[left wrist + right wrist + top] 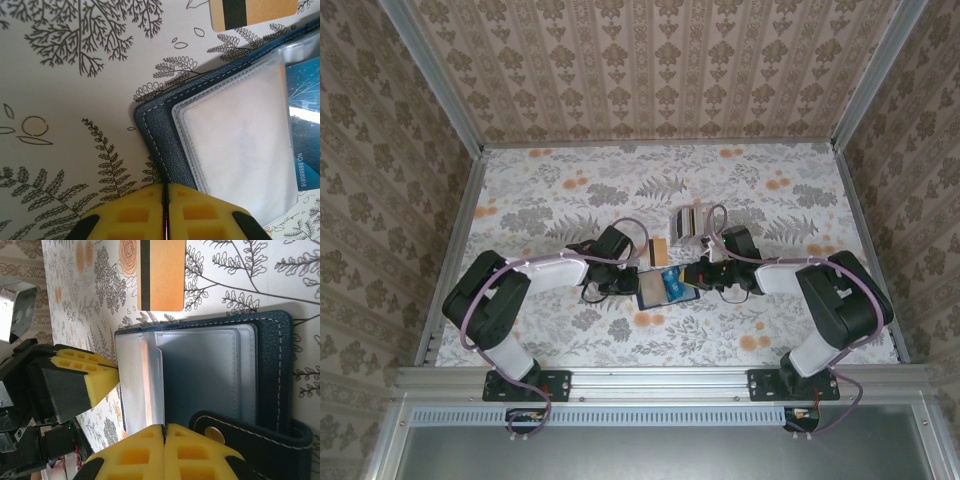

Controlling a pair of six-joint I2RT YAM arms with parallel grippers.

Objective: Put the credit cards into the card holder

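Dark navy leather-like card holder (pixel 272 365), white-stitched, lying open on the floral-printed table (pixel 570 190), midway between the two arms. Its clear plastic sleeves face up; its strap with a brass-coloured snap (pixel 215 434) lies at the edge nearest the right arm.

A blue plastic card (pixel 305 100) shows at the sleeves' far side. It bears the white print "NO.888880816" along one edge.

Left gripper (pixel 166 205): yellow foam pads pressed together at the stitched edge of the cover. Whether they pinch the cover cannot be told.

Right gripper (pixel 164 437): pads likewise pressed together. A thin upright sheet runs down into the seam between them; whether it is a sleeve leaf or a card seen edge-on cannot be told.

A gold-orange card with a dark stripe (pixel 162 275) lies flat on the table just beyond the holder, apart from it; no writing is legible on it. Farther back stands a grey-beige stack of cards (pixel 687 222), near the right arm's wrist.
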